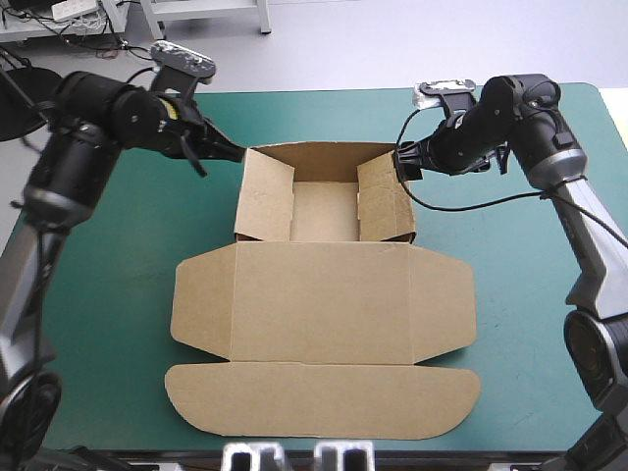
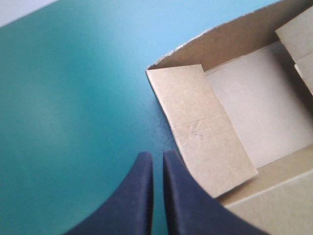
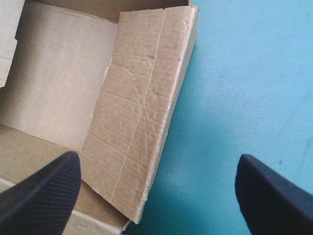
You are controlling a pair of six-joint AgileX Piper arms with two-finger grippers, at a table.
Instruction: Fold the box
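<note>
The brown box (image 1: 324,294) lies mid-table as an open tray, its walls raised at the far end and the lid flat toward the near edge. My left gripper (image 1: 235,153) is shut and empty. It hovers over the cover just outside the tray's far left corner, beside the inward-leaning left wall (image 2: 205,122). My right gripper (image 1: 404,162) stands open at the far right corner. The creased right wall (image 3: 137,122) lies ahead of it between the fingers, one over the tray and one over the cover.
The lid's rounded tuck flap (image 1: 324,397) reaches close to the table's near edge. Bare teal-green cover (image 1: 108,294) lies to the left and right of the box. A black cable hangs beside the right wall.
</note>
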